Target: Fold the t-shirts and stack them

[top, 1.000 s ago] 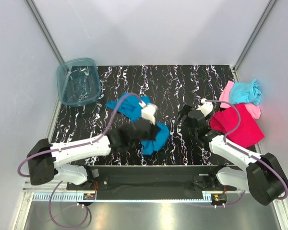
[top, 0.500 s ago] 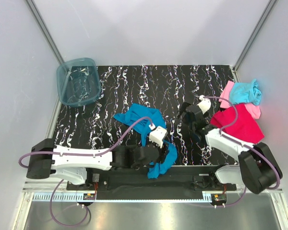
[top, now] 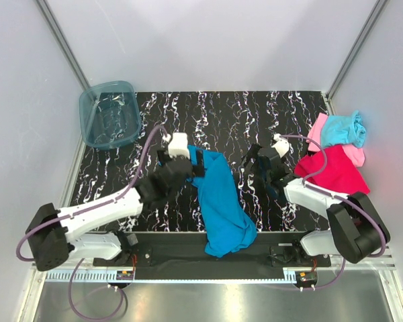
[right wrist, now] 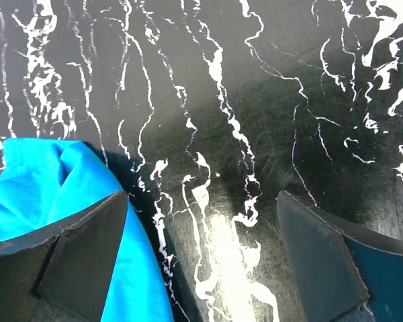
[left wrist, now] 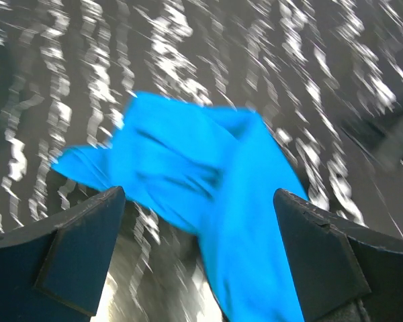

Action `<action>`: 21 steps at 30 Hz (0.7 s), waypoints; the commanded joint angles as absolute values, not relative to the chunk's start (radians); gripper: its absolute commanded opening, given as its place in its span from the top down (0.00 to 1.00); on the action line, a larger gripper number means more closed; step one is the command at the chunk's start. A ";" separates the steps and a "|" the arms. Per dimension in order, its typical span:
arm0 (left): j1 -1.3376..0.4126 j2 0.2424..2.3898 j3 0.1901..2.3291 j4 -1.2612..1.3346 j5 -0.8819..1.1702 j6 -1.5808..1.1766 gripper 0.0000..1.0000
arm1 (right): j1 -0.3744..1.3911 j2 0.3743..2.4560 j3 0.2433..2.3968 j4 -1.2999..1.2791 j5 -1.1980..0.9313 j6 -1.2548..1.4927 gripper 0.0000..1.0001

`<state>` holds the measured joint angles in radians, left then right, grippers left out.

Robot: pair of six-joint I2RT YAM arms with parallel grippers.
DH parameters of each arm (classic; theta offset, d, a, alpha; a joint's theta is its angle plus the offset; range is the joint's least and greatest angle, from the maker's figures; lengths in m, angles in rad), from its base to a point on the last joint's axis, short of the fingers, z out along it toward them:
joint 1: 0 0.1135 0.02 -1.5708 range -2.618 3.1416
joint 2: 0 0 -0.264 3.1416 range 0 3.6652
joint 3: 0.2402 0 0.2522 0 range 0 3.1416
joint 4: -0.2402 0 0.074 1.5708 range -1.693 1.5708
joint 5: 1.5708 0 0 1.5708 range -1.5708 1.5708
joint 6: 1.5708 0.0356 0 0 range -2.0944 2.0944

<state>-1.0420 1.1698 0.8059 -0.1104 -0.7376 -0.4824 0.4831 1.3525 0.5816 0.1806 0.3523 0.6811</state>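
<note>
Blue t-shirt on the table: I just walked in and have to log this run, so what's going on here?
The blue t-shirt lies stretched from mid-table to the near edge, not yet folded. The left hand hovers open over its far end, the right hand open over bare table beside it; neither holds anything. A magenta-red t-shirt, a pink t-shirt and an aqua t-shirt sit heaped at the right edge.

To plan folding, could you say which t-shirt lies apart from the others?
The blue t-shirt, stretched out centrally; the magenta, pink and aqua t-shirts are heaped together at the far right.
</note>
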 commanded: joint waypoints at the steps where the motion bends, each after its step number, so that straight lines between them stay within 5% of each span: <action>1: -0.878 1.236 0.837 0.063 -0.591 -0.388 0.01 | 0.479 1.310 0.560 0.245 0.330 0.687 0.00; 12: -0.599 1.967 1.385 -0.029 -0.167 -0.393 0.03 | 0.479 1.206 0.517 0.276 0.281 0.684 0.00; 21: -0.362 2.129 1.525 -0.072 0.017 -0.520 0.07 | 0.479 1.180 0.508 0.284 0.269 0.684 0.00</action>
